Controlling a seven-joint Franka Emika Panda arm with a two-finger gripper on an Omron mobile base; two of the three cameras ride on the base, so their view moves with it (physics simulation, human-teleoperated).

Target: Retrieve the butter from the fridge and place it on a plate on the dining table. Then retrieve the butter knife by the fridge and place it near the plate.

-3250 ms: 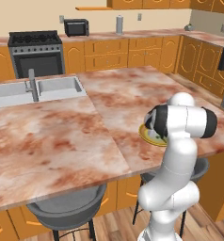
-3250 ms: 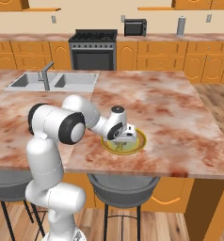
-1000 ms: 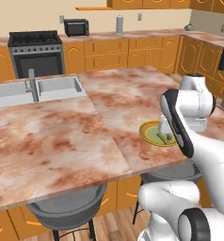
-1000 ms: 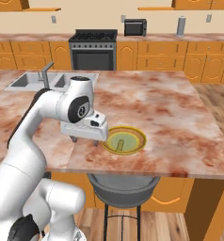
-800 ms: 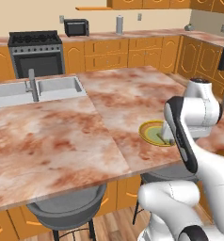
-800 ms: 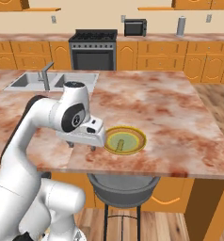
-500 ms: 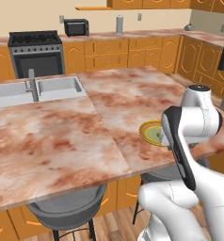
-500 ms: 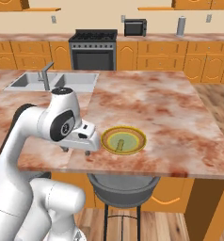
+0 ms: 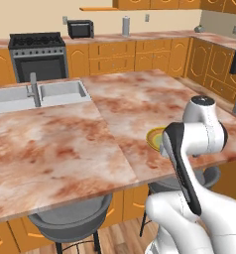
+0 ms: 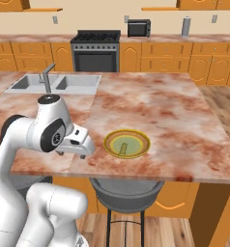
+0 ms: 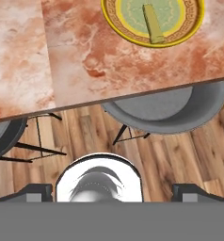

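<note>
Inspection finding: the first stage of your task reads as complete. The butter (image 11: 152, 23) lies inside the plate (image 11: 119, 29), resting on the pale green centre, clear of any contact with the arm. The plate sits on the dining table (image 10: 175, 116) close to its near edge, above a grey stool (image 11: 170, 110).

Your gripper (image 10: 84, 147) hangs at the near edge of the table, just to the left of the plate as the right base view shows it, apart from the dish. Its jaws are spread wide and nothing sits between them; the fingers (image 11: 35, 192) stand at the two sides of the hand view with only floor and stool beyond them.

Judgement: the step in hand is the handover from butter to butter knife. The knife cannot be located from these views, so you cannot plan a grasp from here.

Next move, as advice: lift the arm clear of the table edge, then drive the base toward the fridge. Keep the jaws apart for the pickup. The knife is thin; expect a low, precise pinch against the surface.
</note>
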